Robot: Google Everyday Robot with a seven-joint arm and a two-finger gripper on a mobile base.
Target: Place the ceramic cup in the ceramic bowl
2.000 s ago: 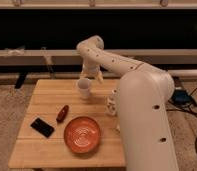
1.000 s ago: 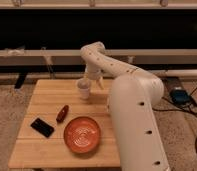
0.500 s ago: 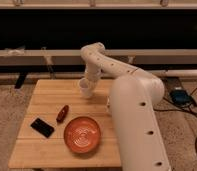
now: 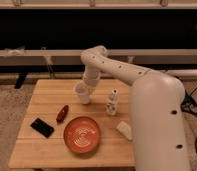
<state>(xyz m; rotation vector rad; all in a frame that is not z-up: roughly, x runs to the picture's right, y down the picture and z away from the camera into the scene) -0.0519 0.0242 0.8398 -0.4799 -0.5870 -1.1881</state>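
Observation:
The white ceramic cup point(image 4: 82, 94) is at the back middle of the wooden table point(image 4: 47, 150), slightly tilted. My gripper point(image 4: 88, 88) comes down onto its rim from above and is shut on it. The orange-red ceramic bowl point(image 4: 82, 135) with a pale swirl inside sits at the front middle of the table, nearer the camera than the cup and apart from it. The arm's white body fills the right side of the view and hides the table's right edge.
A small patterned white bottle point(image 4: 112, 102) stands right of the cup. A flat white block point(image 4: 124, 130) lies right of the bowl. A red-brown oblong item point(image 4: 62, 113) and a black flat device point(image 4: 42, 127) lie left of the bowl.
The gripper has closed in on the cup, and the cup has shifted slightly toward the front of the table with it. The other objects have not moved.

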